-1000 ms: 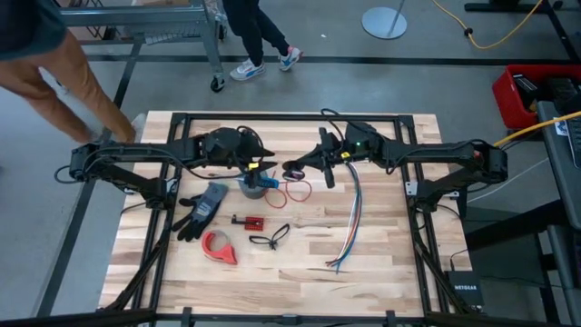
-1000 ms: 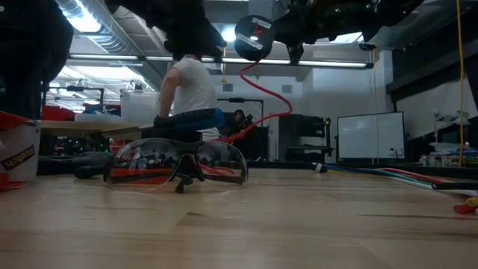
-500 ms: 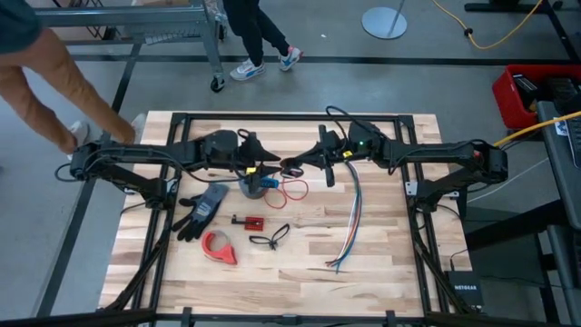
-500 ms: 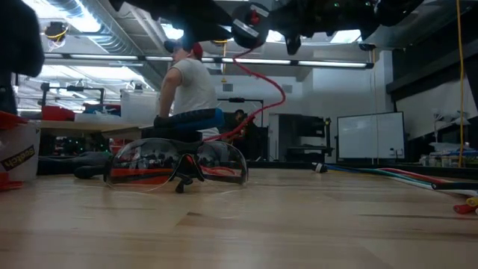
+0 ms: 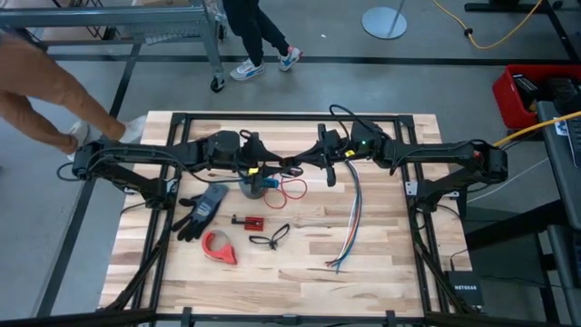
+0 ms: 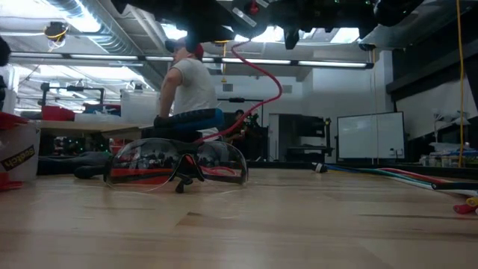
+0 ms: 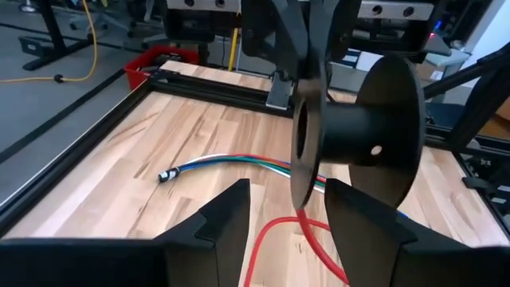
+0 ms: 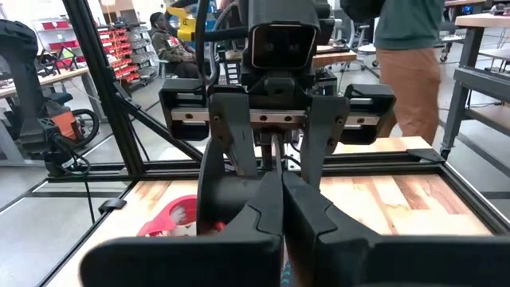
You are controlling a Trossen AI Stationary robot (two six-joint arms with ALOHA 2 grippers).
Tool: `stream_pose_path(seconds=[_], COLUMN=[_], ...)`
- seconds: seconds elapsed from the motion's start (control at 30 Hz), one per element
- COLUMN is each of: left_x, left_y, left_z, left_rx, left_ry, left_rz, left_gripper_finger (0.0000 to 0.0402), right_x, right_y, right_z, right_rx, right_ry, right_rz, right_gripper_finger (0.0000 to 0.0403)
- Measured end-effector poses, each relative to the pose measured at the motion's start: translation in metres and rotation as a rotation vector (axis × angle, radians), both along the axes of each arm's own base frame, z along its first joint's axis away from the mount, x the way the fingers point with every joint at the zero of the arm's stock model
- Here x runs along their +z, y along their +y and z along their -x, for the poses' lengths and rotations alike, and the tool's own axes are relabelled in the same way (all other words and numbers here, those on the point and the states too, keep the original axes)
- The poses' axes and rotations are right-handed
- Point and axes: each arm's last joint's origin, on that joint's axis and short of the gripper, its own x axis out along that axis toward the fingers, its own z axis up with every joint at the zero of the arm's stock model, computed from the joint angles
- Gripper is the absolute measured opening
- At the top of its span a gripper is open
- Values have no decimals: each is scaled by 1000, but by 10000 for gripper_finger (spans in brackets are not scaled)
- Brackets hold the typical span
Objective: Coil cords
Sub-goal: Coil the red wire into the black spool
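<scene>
The counter is pale wooden planking inside a black metal frame, standing on a grey floor. Around it lies a workshop: a person in tan trousers walks past its far left corner, another person's legs show beyond the far edge, and in the low view a standing person is seen from behind.

Taking the grey tape roll at mid-counter as landmark: the red cord lies in a loose loop just to its right and rises from there to a black spool held in the air above it. Left of the roll lies a dark glove; nearer the front edge are a red tape dispenser, a small red-and-black part and a pair of black-framed safety glasses. Well to its right stretches a multicoloured wire bundle.

The right gripper hangs high to the right of the roll, its jaws pressed together with the spool at their tips. The left gripper faces it across the spool, jaws spread apart on either side of the spool's flange, clamping nothing that can be made out.
</scene>
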Motion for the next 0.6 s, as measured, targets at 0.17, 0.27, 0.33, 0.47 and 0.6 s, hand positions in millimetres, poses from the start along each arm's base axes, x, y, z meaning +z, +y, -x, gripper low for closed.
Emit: stream_pose_path(seconds=[0.17,0.27,0.33,0.47,0.6], left_x=[-5,-9,-11,-6,-6], left_y=[1,1,1,2,2], left_z=[-5,-8,-10,-12,-12], left_rx=[1,0,-2,-10,-15], left_ry=[11,22,16,-34,-36], left_rz=[5,3,-3,-40,-55], left_gripper_finger=[155,155,155,155,155], right_x=[1,1,1,0,0], right_y=[0,0,0,0,0], right_z=[0,0,0,0,0], right_rx=[0,0,0,0,-1], right_ry=[-8,-8,-7,-6,2], right_rz=[2,2,2,1,-1], right_gripper_finger=[0,0,0,0,0])
